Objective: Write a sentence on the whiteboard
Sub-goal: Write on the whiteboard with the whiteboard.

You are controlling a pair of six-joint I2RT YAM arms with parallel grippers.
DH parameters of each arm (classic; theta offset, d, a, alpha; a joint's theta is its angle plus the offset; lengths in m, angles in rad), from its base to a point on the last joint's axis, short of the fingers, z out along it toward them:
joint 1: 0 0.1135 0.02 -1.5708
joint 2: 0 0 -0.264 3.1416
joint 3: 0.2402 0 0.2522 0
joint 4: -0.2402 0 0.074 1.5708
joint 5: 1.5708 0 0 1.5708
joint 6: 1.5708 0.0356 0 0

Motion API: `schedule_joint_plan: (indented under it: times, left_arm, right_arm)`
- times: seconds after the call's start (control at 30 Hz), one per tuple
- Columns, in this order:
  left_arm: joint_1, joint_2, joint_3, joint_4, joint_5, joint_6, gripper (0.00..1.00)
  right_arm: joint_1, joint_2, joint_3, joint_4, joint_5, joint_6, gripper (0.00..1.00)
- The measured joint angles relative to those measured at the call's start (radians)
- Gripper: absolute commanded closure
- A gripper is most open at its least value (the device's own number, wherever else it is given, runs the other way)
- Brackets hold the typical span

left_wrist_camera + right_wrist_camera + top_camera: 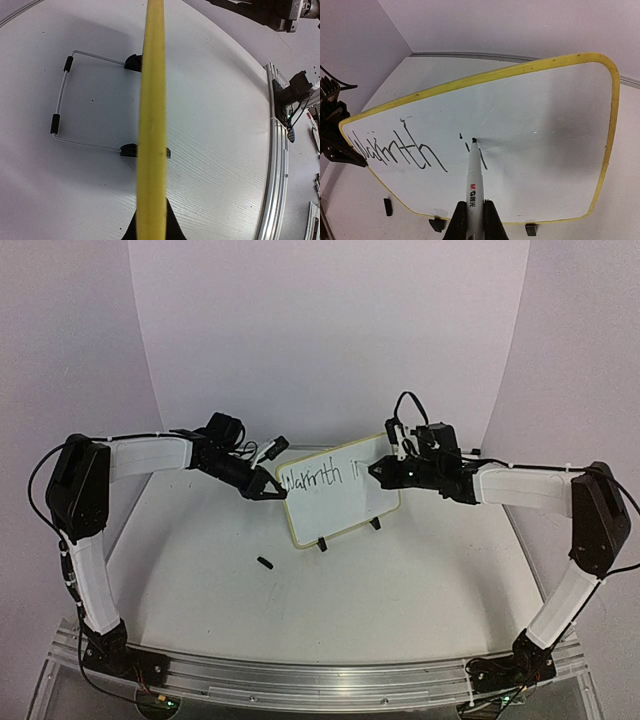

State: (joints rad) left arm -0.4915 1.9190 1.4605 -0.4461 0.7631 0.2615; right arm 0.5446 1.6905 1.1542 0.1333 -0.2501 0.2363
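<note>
The whiteboard [345, 502] stands tilted on its two black clip feet at mid-table, its pale yellow rim [152, 125] edge-on in the left wrist view. My left gripper [268, 486] [152, 222] is shut on the board's left edge. My right gripper [384, 471] [474, 206] is shut on a white marker [474, 175], whose black tip touches the board's face [545, 135]. The sentence [318, 478] [395, 150] reads "Warmth", followed by a dotted "i" and one short stroke beside the tip.
A small black marker cap [264, 562] [388, 206] lies on the table in front of the board's left corner. The wire stand [60, 107] reaches out behind the board. An aluminium rail [320, 680] runs along the near table edge.
</note>
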Motion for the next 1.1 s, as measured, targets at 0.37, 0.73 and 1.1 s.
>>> schedule_joint_plan:
  times: [0.37,0.73,1.1]
  left_arm:
    - [-0.001,0.0,0.0,0.0,0.0,0.0,1.0]
    - [-0.001,0.0,0.0,0.0,0.0,0.0,1.0]
    - [-0.001,0.0,0.0,0.0,0.0,0.0,1.0]
  right_arm:
    - [0.0,0.0,0.0,0.0,0.046,0.0,1.0]
    - [0.0,0.0,0.0,0.0,0.063,0.0,1.0]
    - [0.0,0.0,-0.045,-0.001,0.063,0.006,1.0]
